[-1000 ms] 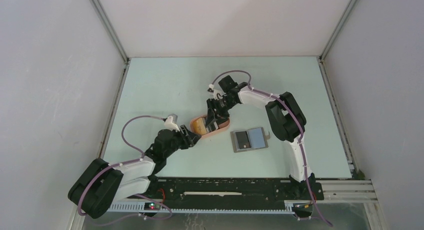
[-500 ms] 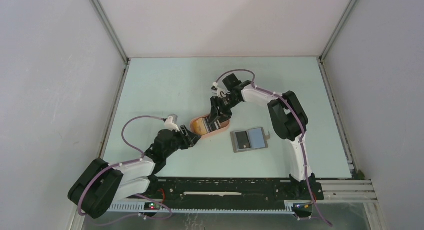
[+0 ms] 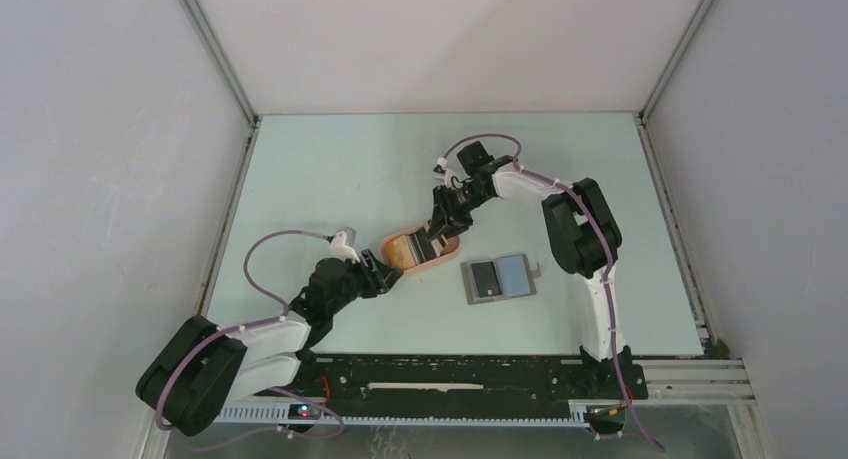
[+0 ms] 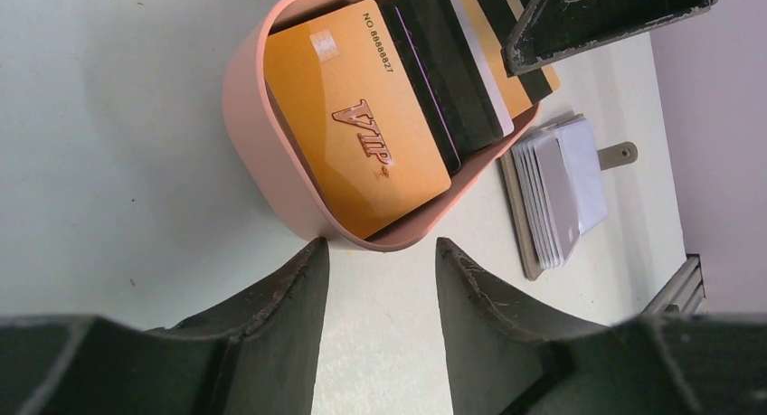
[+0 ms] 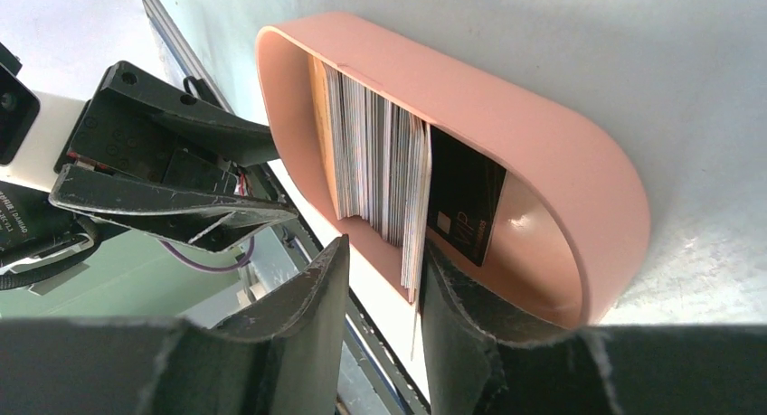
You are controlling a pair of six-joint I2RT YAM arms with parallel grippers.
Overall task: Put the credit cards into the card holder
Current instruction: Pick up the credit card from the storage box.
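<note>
The left gripper (image 4: 380,245) hangs just beside the near end of the peach tray (image 4: 242,99), jaws apart and empty. The credit cards (image 4: 355,117) stand on edge in this tray, near the middle of the worktop (image 3: 330,169). They look thin, light, stiff and slippery, so one is best pinched on both flat faces at its upper edge. The right gripper (image 5: 384,245) has its jaws apart around one card's edge, not yet pressing. The card holder (image 3: 498,277) lies open to the right.
</note>
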